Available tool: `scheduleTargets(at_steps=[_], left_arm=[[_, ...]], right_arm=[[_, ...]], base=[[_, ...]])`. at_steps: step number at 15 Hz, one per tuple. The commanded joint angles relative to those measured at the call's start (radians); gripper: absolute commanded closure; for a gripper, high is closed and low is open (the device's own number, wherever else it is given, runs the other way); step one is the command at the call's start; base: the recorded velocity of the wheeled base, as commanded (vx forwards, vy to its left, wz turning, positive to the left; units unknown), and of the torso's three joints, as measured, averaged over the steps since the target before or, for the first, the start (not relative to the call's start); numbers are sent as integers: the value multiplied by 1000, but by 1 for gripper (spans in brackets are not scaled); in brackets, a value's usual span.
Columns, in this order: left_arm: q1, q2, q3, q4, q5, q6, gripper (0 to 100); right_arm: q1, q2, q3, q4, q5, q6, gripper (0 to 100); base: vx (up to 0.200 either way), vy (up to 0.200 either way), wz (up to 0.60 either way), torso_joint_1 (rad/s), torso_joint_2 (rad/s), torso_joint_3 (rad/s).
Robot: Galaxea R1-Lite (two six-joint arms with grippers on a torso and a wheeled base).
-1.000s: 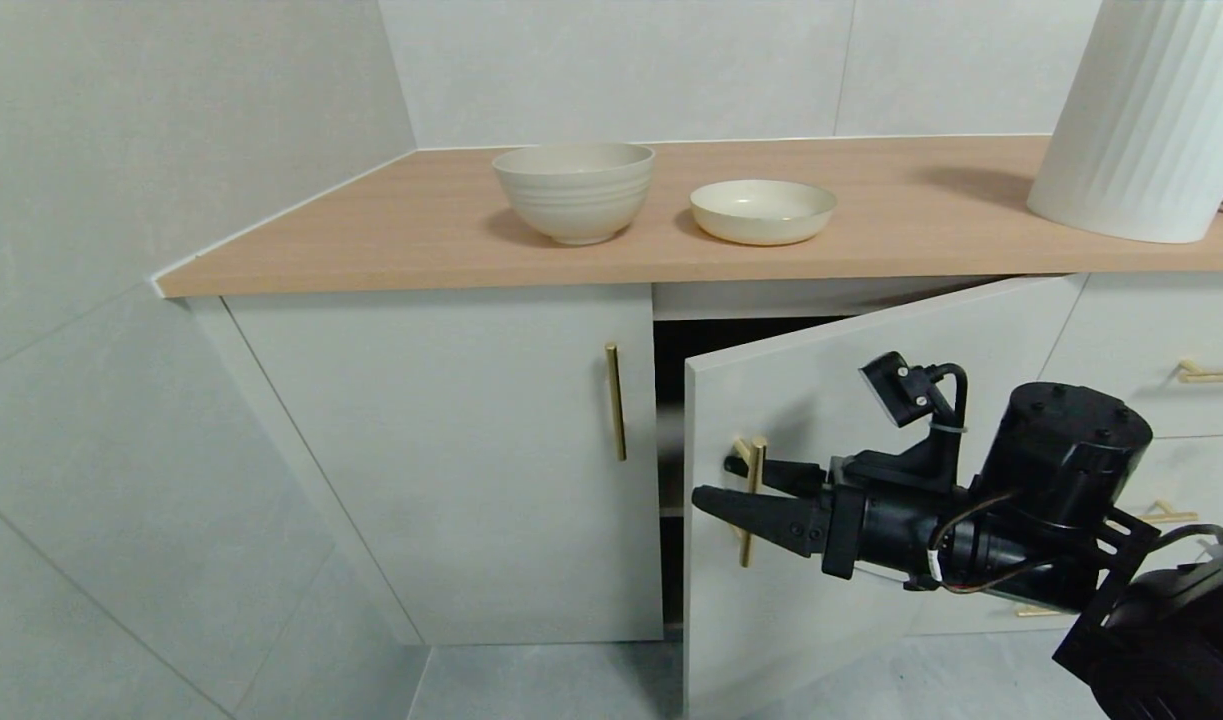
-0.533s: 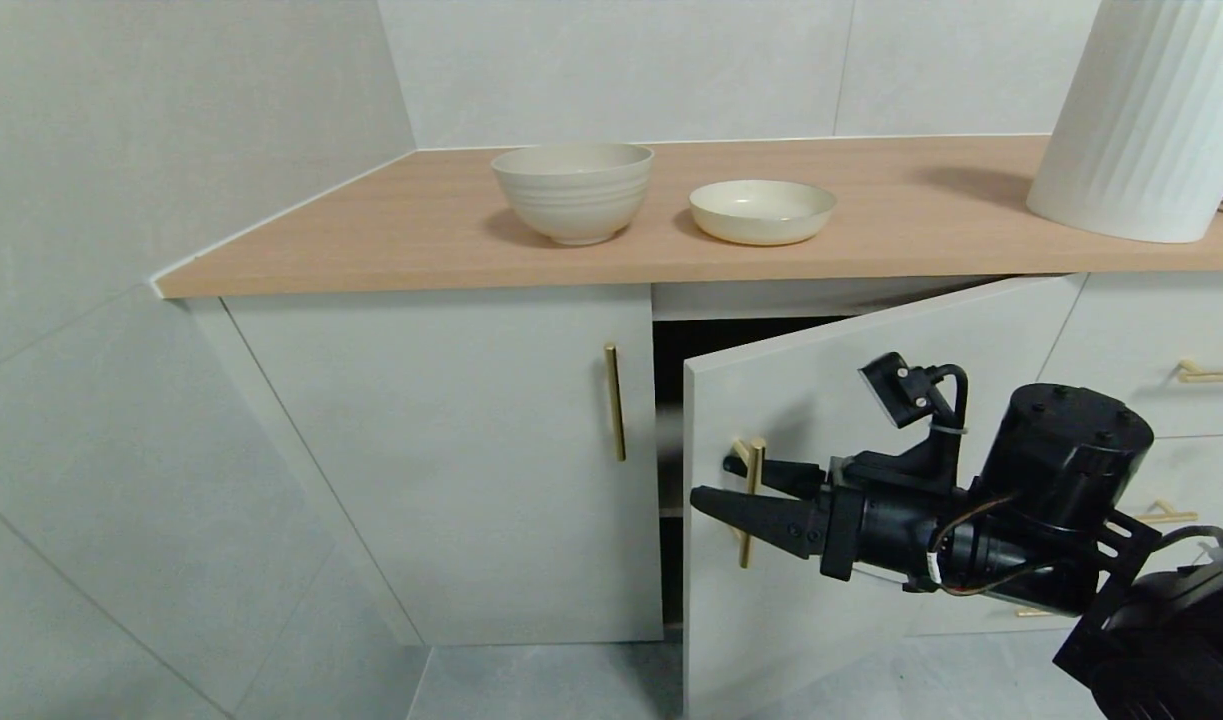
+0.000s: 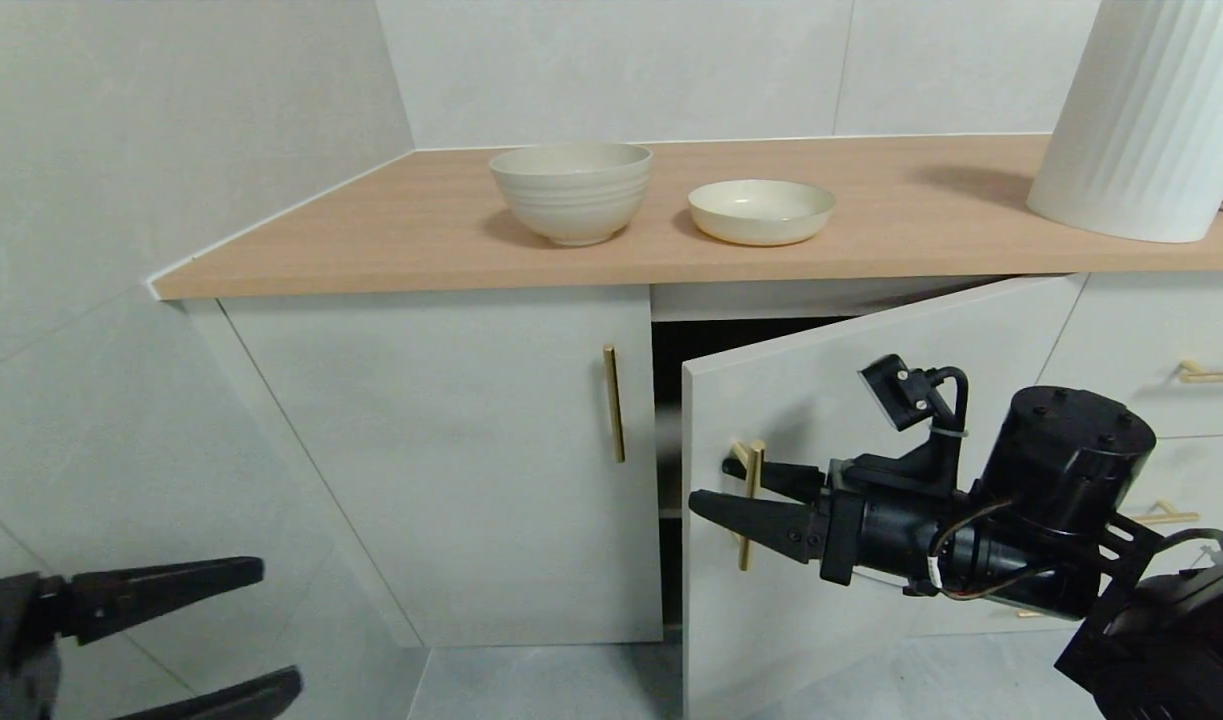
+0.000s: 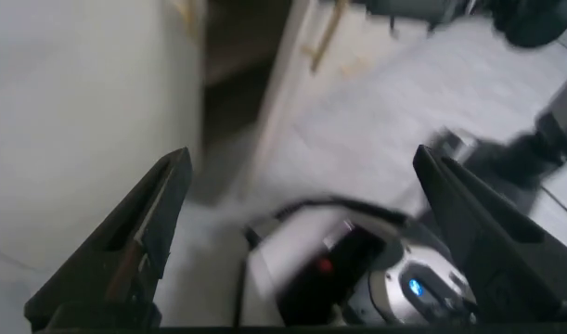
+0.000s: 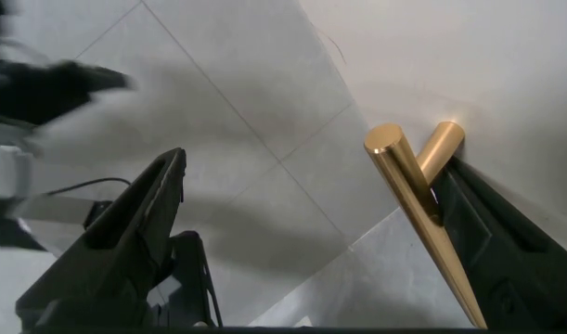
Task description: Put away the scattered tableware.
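A deep cream bowl and a shallow cream dish stand side by side on the wooden counter. Below them a cabinet door hangs partly ajar, dark inside. My right gripper is open at that door's gold handle, one finger on each side of the bar. In the right wrist view the gold handle lies close to one finger of my right gripper. My left gripper is open and empty, low at the left near the wall; the left wrist view shows the left gripper over the floor.
A tall white ribbed vessel stands at the counter's right end. The neighbouring cabinet door is shut, with its own gold handle. Drawers with gold pulls lie to the right. A tiled wall closes the left side.
My left gripper has come into the head view at the lower left, open. The right gripper has stayed at the door handle, almost still.
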Motion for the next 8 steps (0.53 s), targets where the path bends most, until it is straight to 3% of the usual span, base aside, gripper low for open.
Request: scheduleTargets(at_steps=[1,5,6,8], left_arm=[[-54,204,93,-110,-7,-5,0],[-68,253,121,-158,-5,-7,0],[-68,262,116,-159,-5,-7,100],[-68,278,102,-159,-5,-7,100]], right_arm=[[0,6,0,0,3,1,0],[0,10,-1,0,3,1,0],[0,10,-1,0,3,1,0],[0,12,-1,0,3,1,0]], base=[[0,0,0,0,0,0],[0,0,0,0,0,0],[0,0,0,0,0,0],[0,0,0,0,0,0]])
